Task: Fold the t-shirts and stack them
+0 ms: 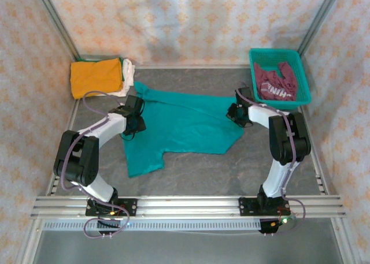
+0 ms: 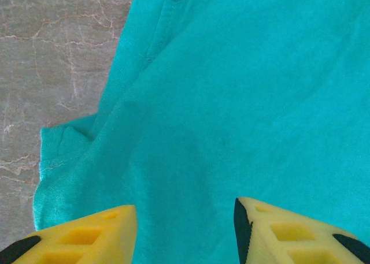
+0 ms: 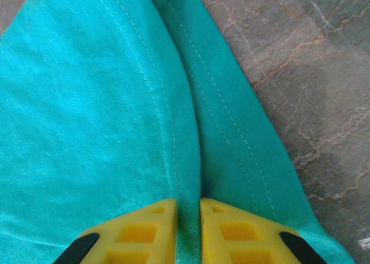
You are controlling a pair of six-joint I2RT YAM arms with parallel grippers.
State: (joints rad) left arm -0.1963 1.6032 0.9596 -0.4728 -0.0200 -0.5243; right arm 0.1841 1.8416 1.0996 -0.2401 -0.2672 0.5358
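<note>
The teal t-shirt (image 1: 185, 122) lies spread out flat in the middle of the grey table (image 1: 202, 166), with one sleeve pointing to the near edge and the neck end toward the far left. The right gripper (image 1: 234, 115) sits at the shirt's right edge. Seen from its own wrist, the right gripper (image 3: 189, 203) has its yellow fingers (image 3: 144, 229) very close together, and a little ridge of teal cloth is pinched between them (the stitched hem (image 3: 231, 131) runs just beside that ridge). The left gripper (image 1: 136, 124) is at the shirt's left side. Seen from its wrist, the left gripper (image 2: 185, 209) has its yellow fingers (image 2: 98, 235) set well apart, with smooth teal cloth under the gap and nothing squeezed between them. A short sleeve (image 2: 58, 154) sticks out onto the table to the left of those fingers. In the far left corner, a folded orange t-shirt (image 1: 95, 76) lies on the table, and a white t-shirt (image 1: 129, 72) peeks out beside it, touching it. In the far right corner stands a teal plastic basket (image 1: 276, 51). A maroon t-shirt (image 1: 276, 82) with white letters is bunched up inside it.
</note>
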